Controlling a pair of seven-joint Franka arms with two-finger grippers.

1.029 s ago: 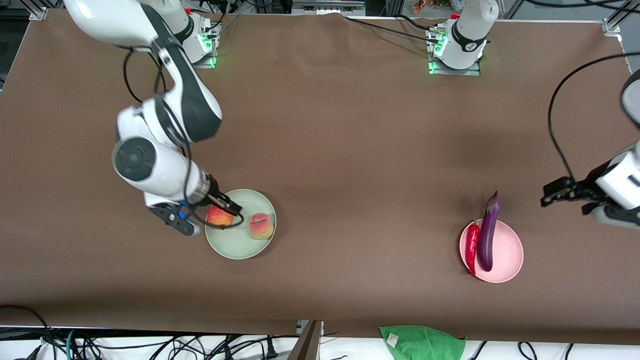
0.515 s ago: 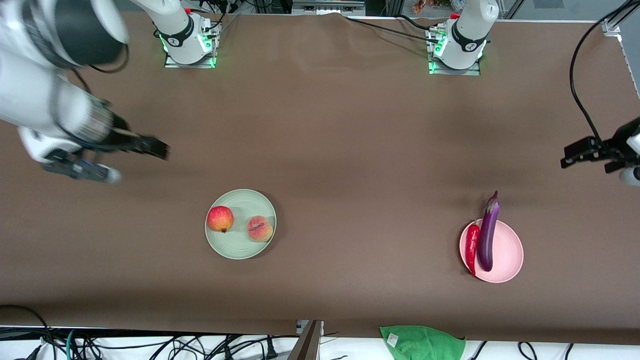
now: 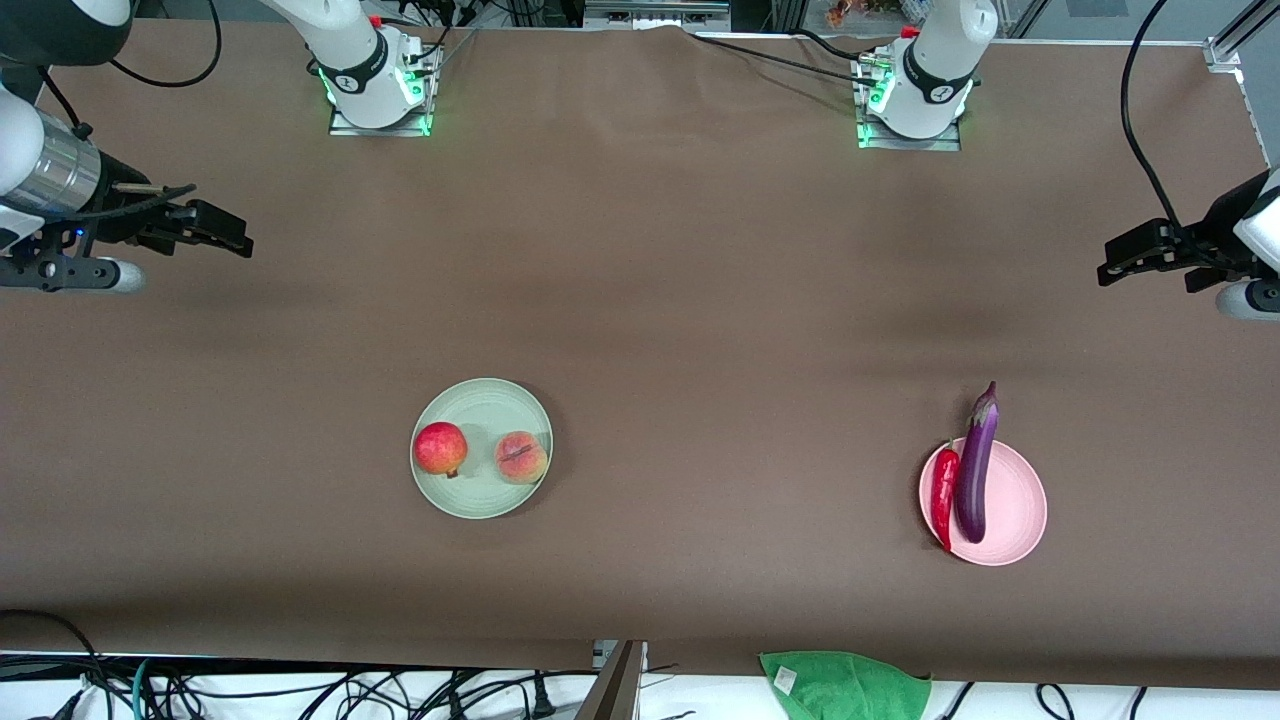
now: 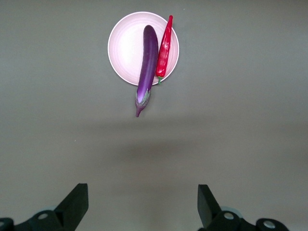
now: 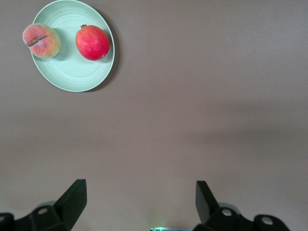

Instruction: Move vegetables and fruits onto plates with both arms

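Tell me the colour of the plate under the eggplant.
Pale pink plate; the left wrist view shows it best, under the eggplant.

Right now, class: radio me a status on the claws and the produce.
Both claws, left and right, open, empty, over bare table. Pomegranate, peach on green plate. Eggplant, chili on pink plate. Nothing obstructing.

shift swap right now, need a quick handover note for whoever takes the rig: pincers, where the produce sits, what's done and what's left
Left pincer: open, empty, raised over bare table at the left arm's end.
Right pincer: open, empty, raised over bare table at the right arm's end.
Red fruit and peach lie on the green plate.
Eggplant and chili lie on the pink plate, the eggplant's stem end overhanging the rim.
Done: all four plated. Left: nothing visible.
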